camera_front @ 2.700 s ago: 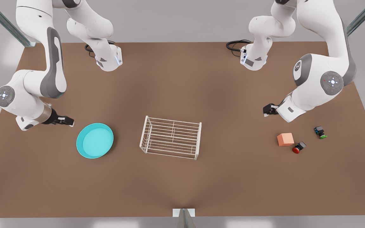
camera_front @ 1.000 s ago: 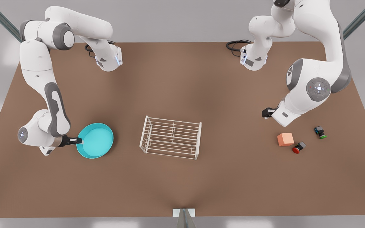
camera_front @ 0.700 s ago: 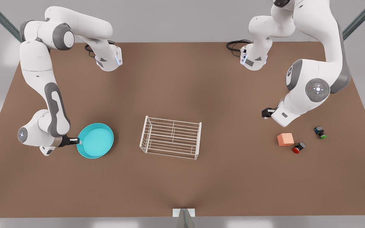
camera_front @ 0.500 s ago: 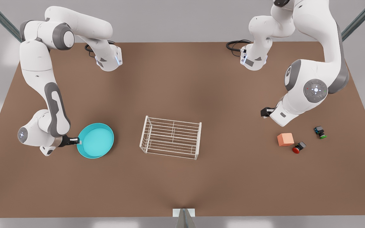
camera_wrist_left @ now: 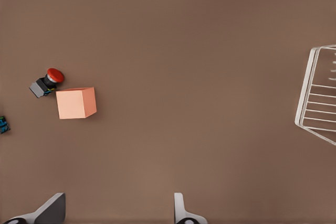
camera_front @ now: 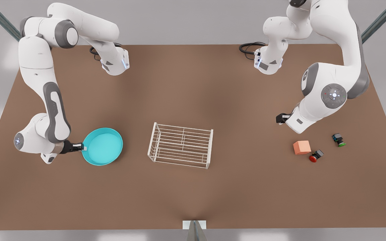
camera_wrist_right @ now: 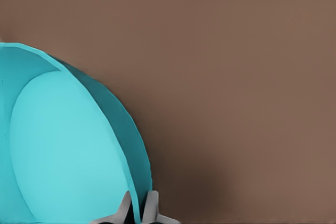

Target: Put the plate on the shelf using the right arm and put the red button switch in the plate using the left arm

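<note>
Step in hand looks like plate pickup: right gripper (camera_wrist_right: 139, 212) pinching rim of the plate (camera_front: 103, 146), round turquoise dish with lighter flat inside; next move likely calls for lift and carry over to the shelf (camera_front: 180, 145), well beyond plate's far edge. Left gripper (camera_wrist_left: 115, 209) spread, waiting, the red button switch (camera_wrist_left: 47, 81) ahead beside salmon cube (camera_wrist_left: 76, 103).

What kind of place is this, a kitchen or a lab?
Most likely a simulated robot test bench: two white arms work over a bare brown table that holds a turquoise plate, a wire shelf and a small red button switch.
</note>
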Available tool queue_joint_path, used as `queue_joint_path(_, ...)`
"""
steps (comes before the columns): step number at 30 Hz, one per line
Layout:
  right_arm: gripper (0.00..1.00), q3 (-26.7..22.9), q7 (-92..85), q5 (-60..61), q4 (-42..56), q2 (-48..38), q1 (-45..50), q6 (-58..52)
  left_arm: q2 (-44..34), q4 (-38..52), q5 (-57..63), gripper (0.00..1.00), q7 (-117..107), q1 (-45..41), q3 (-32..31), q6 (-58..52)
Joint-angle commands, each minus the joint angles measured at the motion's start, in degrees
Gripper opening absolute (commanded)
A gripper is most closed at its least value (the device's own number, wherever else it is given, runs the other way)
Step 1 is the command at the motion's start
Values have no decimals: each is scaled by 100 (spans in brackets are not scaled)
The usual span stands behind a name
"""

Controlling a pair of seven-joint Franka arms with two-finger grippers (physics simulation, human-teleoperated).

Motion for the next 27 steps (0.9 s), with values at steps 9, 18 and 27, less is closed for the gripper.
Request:
queue_joint_path(9,26,124,12,445,22,-506,52,-1202,-38,71,-206,100,550,442,63,-28)
queue_joint_path(18,26,194,91,621,13,-760,43,-1818,-38,80,-197,100,471,459,54,-28)
queue_joint_path(27,26,756,970,743,4,-1261,52,-2318,-73,27,-197,100,471,459,54,-46)
